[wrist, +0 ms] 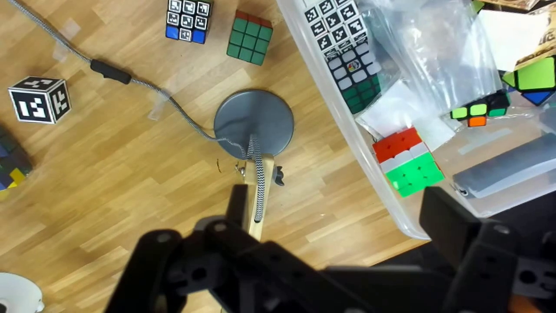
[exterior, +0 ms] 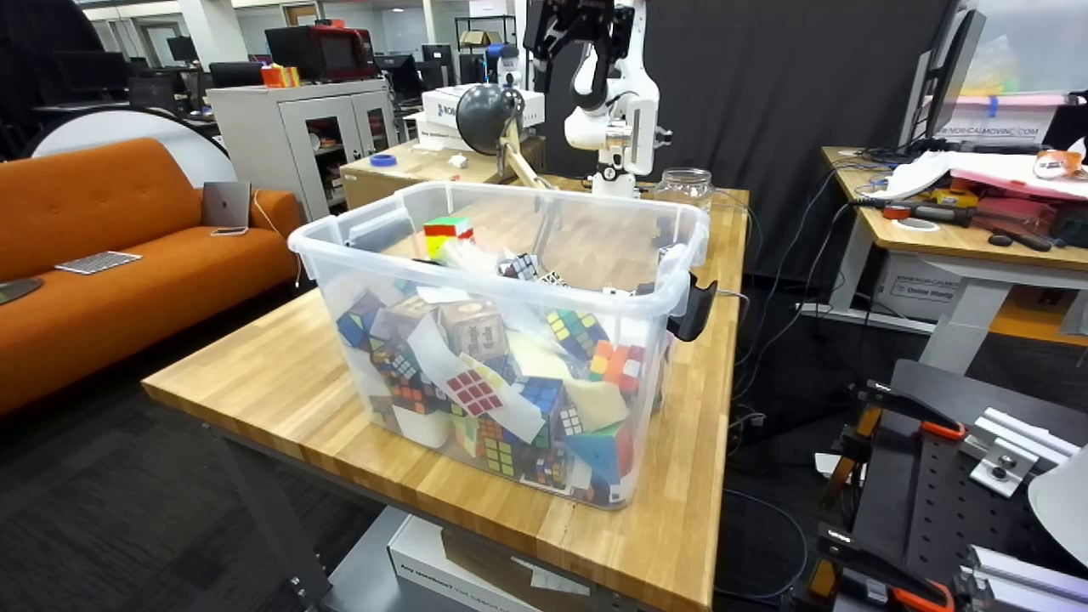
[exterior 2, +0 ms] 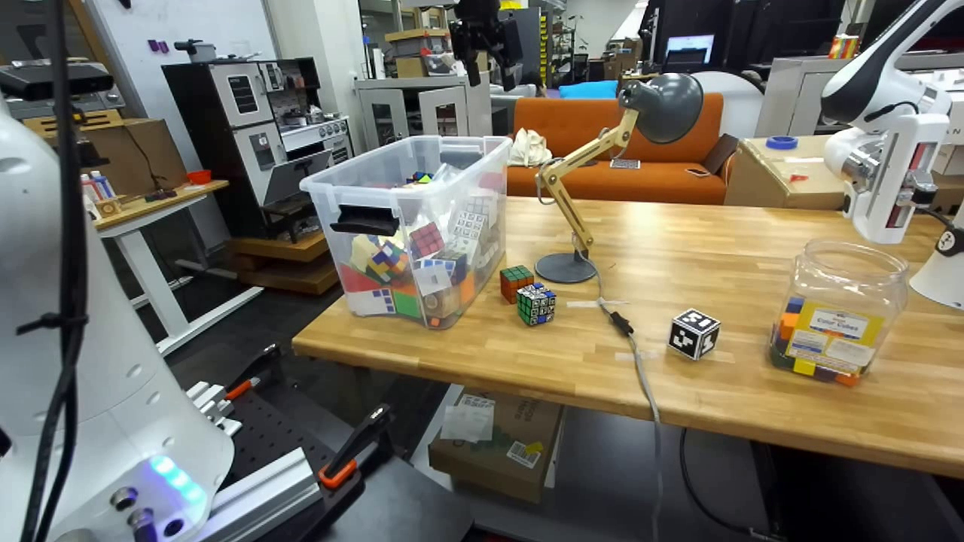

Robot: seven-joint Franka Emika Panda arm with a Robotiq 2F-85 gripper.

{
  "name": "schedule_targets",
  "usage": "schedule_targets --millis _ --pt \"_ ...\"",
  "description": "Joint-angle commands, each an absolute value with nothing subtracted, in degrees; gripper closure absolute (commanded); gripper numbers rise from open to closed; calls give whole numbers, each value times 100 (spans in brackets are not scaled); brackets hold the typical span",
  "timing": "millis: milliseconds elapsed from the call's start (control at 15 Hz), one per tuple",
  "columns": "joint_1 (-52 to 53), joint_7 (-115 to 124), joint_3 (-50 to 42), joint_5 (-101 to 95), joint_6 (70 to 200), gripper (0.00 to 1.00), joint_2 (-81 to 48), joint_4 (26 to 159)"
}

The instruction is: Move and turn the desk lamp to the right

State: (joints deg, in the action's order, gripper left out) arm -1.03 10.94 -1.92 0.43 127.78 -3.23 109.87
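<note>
Danger of clipping the bin (exterior: 489, 279) if lowered askew, or toppling the lamp (exterior 2: 570, 211) if shoved high; hovers with fingers (wrist: 445, 226) apart, grasping nothing.

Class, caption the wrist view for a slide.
Wooden-armed grey desk lamp beside clear plastic bin, seen past open black hand.

Wrist view: tan wooden lamp stem (wrist: 267, 171) partly behind black two-fingered gripper (wrist: 338, 202). In an exterior view: indistinct lower down, through clear plastic bin (exterior: 510, 286), wooden bench (exterior: 255, 365) edge.
</note>
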Motion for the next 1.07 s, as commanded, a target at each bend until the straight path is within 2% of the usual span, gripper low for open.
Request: schedule_targets --millis 0,400,1000 --pt "-111 1091 -185 44 12758 0 -324 10971" --pt "-135 1664 -269 -146 13077 0 -765 10588" --pt "-30 2241 -596 -445 13038 0 -2449 9022"
